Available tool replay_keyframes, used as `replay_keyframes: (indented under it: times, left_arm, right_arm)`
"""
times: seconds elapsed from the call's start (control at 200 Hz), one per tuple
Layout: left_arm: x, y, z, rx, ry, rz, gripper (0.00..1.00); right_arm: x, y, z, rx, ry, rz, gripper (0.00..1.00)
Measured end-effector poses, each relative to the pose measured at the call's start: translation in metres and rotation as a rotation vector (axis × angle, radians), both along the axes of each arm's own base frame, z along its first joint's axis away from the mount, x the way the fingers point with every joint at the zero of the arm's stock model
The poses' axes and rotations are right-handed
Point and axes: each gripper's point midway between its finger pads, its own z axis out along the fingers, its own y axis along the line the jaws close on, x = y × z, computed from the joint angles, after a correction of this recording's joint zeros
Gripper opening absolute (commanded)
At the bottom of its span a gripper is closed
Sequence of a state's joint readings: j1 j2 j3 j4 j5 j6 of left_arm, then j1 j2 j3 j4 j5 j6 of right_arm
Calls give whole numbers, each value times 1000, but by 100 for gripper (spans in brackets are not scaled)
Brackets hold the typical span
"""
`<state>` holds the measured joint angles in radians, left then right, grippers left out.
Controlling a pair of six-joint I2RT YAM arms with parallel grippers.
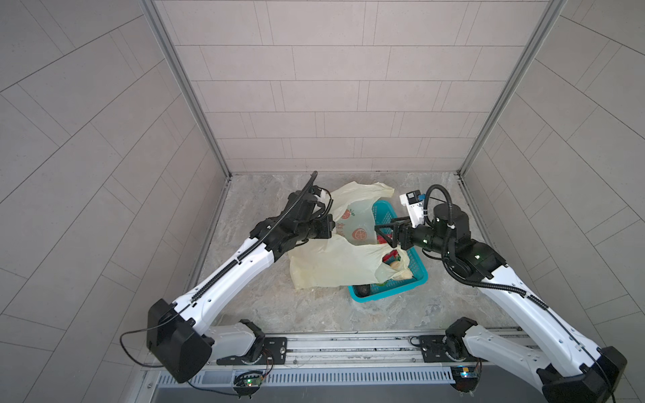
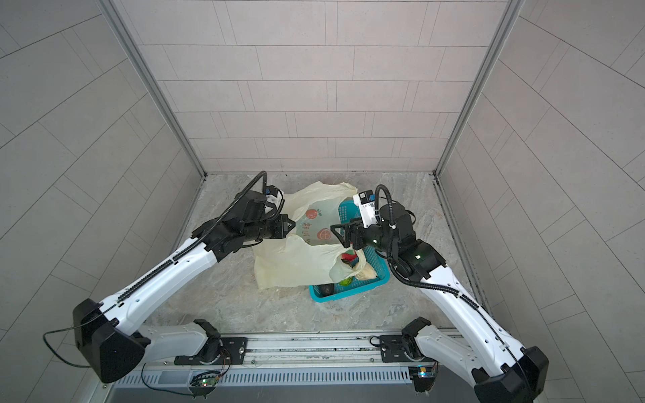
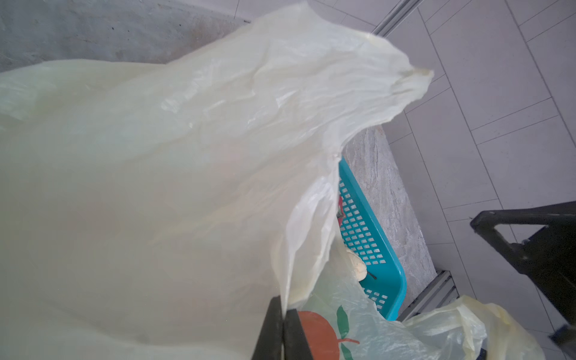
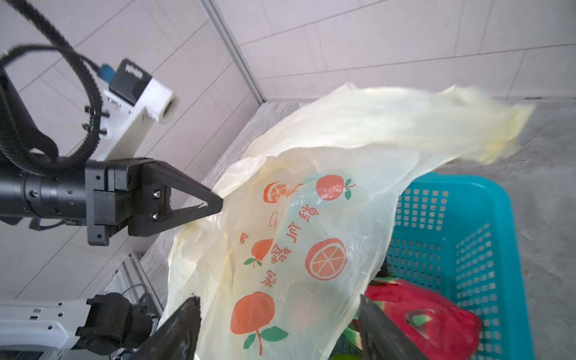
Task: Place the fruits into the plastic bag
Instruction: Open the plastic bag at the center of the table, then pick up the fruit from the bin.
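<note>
The left gripper (image 4: 218, 202) is clenched on a fold at the rim of the plastic bag (image 4: 327, 218), pinching it up. Facing it across the bag, the right gripper (image 4: 280, 299) is unclenched, its jaws wide apart with the printed film slack between them (whether it touches either finger I cannot tell). Just below the right gripper sits the teal basket (image 4: 467, 218), holding the dragon fruit (image 4: 420, 311). Farther from that gripper, toward the robot's base, a pale cream lump (image 3: 357, 265) and a dark oval (image 1: 363, 289) lie in the same basket.
</note>
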<state>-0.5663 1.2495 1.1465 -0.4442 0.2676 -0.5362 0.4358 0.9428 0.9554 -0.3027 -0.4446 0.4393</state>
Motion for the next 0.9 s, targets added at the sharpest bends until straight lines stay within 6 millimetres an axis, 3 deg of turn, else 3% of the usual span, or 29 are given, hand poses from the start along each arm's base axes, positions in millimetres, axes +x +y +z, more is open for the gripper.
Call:
replay_keyframes:
  times: [0.175, 0.395, 0.681, 0.786, 0.901]
  left_arm:
    - [13, 18, 5, -88, -21, 41, 0]
    - [12, 8, 18, -169, -45, -6, 0]
    - [15, 11, 28, -245, -23, 1, 0]
    - [20, 16, 28, -268, -8, 34, 0]
    - [24, 25, 22, -277, 7, 75, 0]
  right_arm:
    - [17, -33, -12, -35, 43, -165, 77]
    - [32, -81, -67, -113, 211, -396, 74]
    - [28, -74, -148, -212, 465, -378, 72]
    - [20, -71, -160, -233, 503, -349, 72]
    - [10, -67, -160, -273, 495, -304, 72]
